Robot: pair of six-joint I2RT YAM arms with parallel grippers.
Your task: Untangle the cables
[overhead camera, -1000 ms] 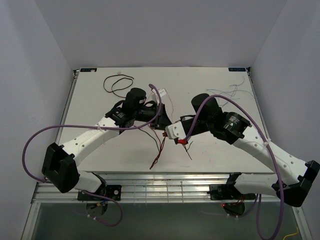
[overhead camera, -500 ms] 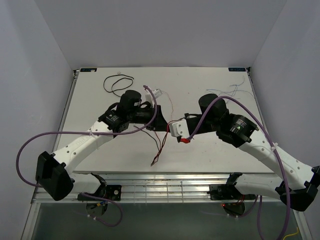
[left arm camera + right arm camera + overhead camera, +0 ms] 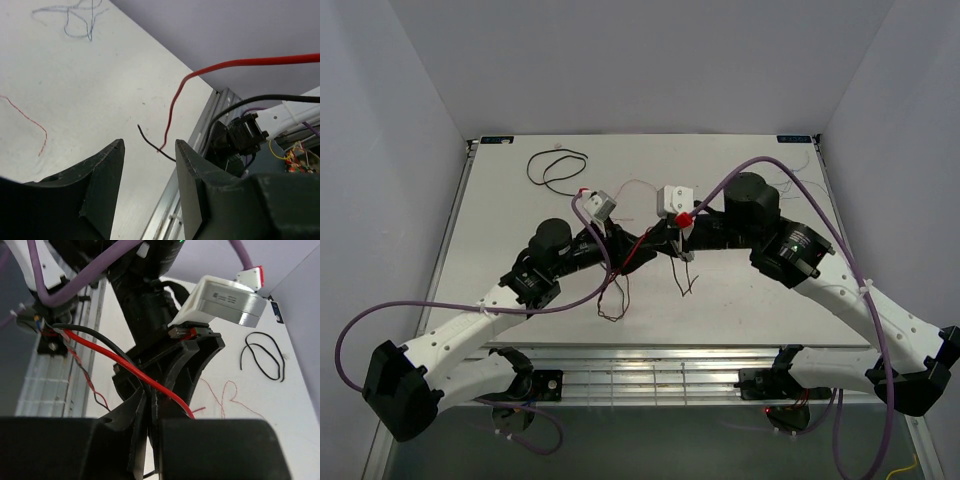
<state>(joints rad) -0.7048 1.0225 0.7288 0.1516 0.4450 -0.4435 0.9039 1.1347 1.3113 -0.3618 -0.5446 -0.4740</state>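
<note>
My right gripper (image 3: 149,395) is shut, and a black cable (image 3: 100,335) runs into the seam of its jaws. A red cable (image 3: 125,362) passes behind its right finger. In the top view both grippers meet at mid-table, the right gripper (image 3: 672,243) facing the left gripper (image 3: 638,243). Red and black cable ends (image 3: 618,295) dangle below them. My left gripper (image 3: 148,145) is open with nothing between its fingers; the red cable (image 3: 172,115) and a black end (image 3: 150,142) hang beyond it.
A black cable loop (image 3: 555,165) lies at the far left of the table. A thin pale pink wire (image 3: 640,185) lies behind the grippers, and a pale blue-grey wire (image 3: 790,185) at the far right. The metal rail (image 3: 640,370) borders the near edge.
The left gripper has opened and let go of the cables. Both wrists have tilted upward. The right gripper has carried its cables left and away from the near edge.
</note>
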